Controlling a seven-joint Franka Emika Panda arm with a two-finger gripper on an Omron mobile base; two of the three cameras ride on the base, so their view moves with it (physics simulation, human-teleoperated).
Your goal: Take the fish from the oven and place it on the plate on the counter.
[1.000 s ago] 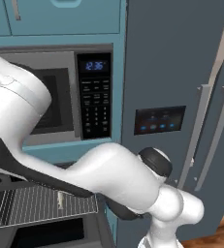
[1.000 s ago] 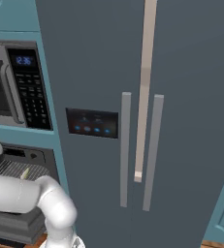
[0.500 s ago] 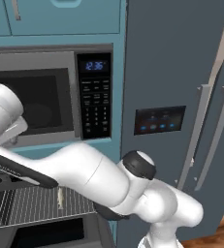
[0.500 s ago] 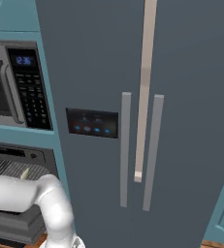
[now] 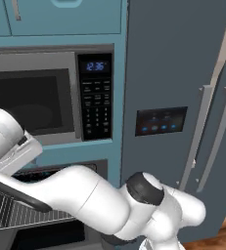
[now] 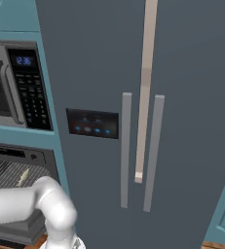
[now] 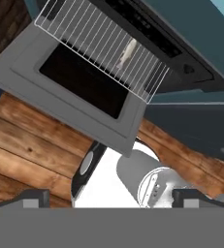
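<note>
One fish (image 7: 127,52) at 12 o'clock on pulled-out wire rack (image 7: 91,41), oven (image 7: 79,85) door down, gripper (image 7: 108,196) jaws spread, empty, well clear.

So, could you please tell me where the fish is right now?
The fish lies on the pulled-out wire rack above the open oven door in the hand view, near the rack's oven-side edge.

One fish (image 7: 127,52) lies on one wire rack (image 7: 84,38) of one oven (image 7: 60,92). One microwave (image 5: 41,97) sits above it. The fridge (image 6: 148,112) seems to carry two vertical handles.
</note>
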